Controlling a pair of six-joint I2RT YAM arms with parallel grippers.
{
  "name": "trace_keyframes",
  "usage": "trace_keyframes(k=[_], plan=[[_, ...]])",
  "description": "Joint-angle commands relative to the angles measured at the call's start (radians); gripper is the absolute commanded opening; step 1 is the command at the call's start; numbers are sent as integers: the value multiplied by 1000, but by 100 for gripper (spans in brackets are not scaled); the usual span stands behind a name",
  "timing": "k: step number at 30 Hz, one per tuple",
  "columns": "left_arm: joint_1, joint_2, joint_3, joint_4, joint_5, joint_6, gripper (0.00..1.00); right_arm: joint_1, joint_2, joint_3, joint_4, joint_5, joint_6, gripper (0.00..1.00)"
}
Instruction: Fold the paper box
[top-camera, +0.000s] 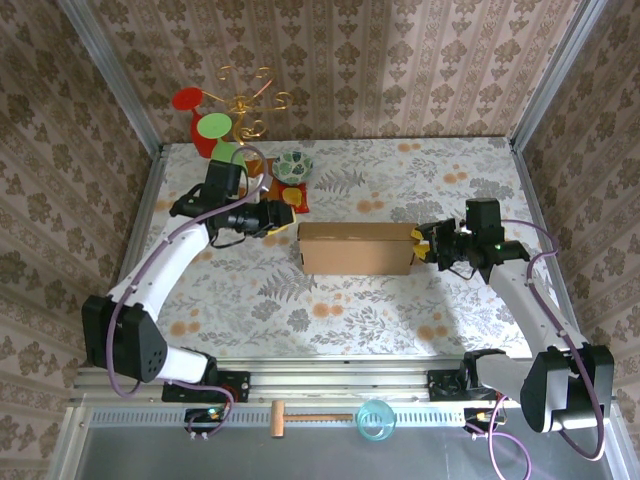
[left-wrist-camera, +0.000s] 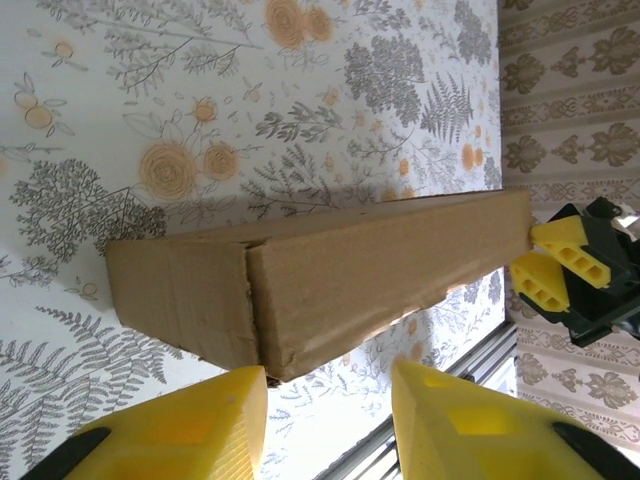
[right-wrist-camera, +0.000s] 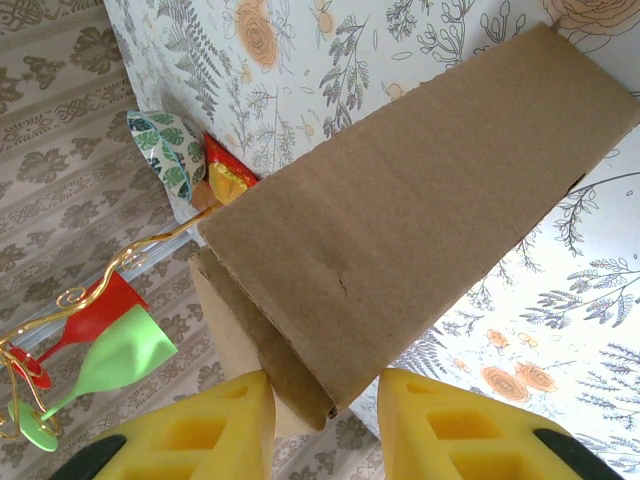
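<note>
The paper box (top-camera: 355, 248) lies closed as a shallow brown rectangular box in the middle of the flowered table. My left gripper (top-camera: 284, 218) hovers at its left end. In the left wrist view its yellow fingers (left-wrist-camera: 190, 430) stand apart, and a corner of the box (left-wrist-camera: 330, 280) lies just ahead of the gap, close to the left finger. My right gripper (top-camera: 424, 245) is at the box's right end. There the box's end corner (right-wrist-camera: 400, 240) reaches between the fingertips (right-wrist-camera: 440, 420). A loose flap rests against the left one, and a gap shows on the right side.
A gold stand with red and green glasses (top-camera: 215, 125) stands at the back left. A leaf-patterned bowl (top-camera: 293, 166) and a red-orange item (top-camera: 295, 196) sit just behind the box. A wooden mallet (top-camera: 310, 415) and a blue cup (top-camera: 375, 418) lie on the near rail.
</note>
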Motion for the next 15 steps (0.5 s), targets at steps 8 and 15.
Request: trace_keyframes(k=[8, 15], plan=[[-56, 54, -56, 69, -4, -16, 42, -3, 20, -29, -59, 36, -18, 30], [-75, 69, -81, 19, -49, 17, 34, -3, 12, -41, -62, 39, -23, 29]])
